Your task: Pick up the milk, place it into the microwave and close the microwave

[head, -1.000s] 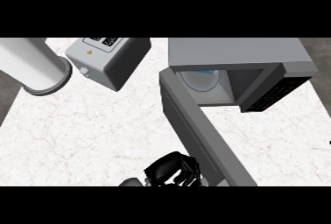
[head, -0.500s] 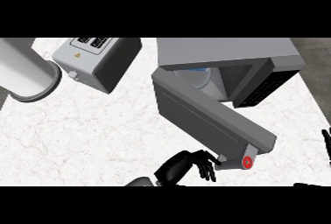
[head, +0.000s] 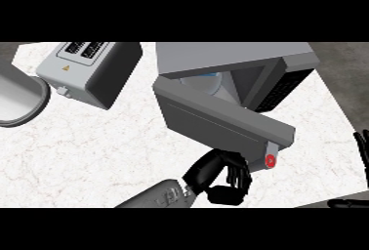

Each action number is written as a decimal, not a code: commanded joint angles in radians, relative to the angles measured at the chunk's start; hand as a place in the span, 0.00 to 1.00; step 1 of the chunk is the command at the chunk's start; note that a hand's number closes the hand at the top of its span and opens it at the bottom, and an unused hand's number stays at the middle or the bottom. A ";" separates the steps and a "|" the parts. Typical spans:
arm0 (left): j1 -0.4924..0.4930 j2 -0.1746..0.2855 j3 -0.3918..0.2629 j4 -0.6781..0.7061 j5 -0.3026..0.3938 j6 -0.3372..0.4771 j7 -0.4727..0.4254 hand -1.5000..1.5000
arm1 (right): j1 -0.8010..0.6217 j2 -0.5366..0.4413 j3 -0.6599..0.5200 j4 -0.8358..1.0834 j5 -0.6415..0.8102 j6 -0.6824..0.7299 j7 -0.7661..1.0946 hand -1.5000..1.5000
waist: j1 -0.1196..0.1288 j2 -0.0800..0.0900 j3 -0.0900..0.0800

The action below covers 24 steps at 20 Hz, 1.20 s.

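- Milk (head: 209,80): inside the microwave (head: 238,58); only a white-blue bit shows thru the gap above the door.
- Microwave door (head: 216,119): half-open, swung out twd the robot, so closing is prob. what's left.
- Left hand (head: 216,173): against the door's outer face near its free end, fingers loosely bent, holding nothing; prob. set there to push.
- Right hand (head: 360,149): right of microwave, fingers straight, resting.

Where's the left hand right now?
Head view, lower centre: the left hand is at the free end of the half-open microwave door, just below-left of the red dot on its handle.
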 commanded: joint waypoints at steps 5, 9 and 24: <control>-0.179 -0.011 0.039 0.028 0.086 0.094 -0.052 1.00 | -0.041 -0.044 0.032 -0.049 -0.015 0.072 0.029 0.00 | -0.068 0.019 0.001; -0.251 -0.011 0.064 0.071 0.127 0.121 -0.035 1.00 | -0.066 -0.054 0.022 -0.075 -0.043 0.074 0.041 0.00 | -0.110 0.026 0.003; -0.462 -0.010 0.115 0.214 0.243 0.177 -0.006 1.00 | -0.190 -0.110 0.041 -0.124 -0.118 0.143 0.119 0.00 | -0.188 0.058 0.007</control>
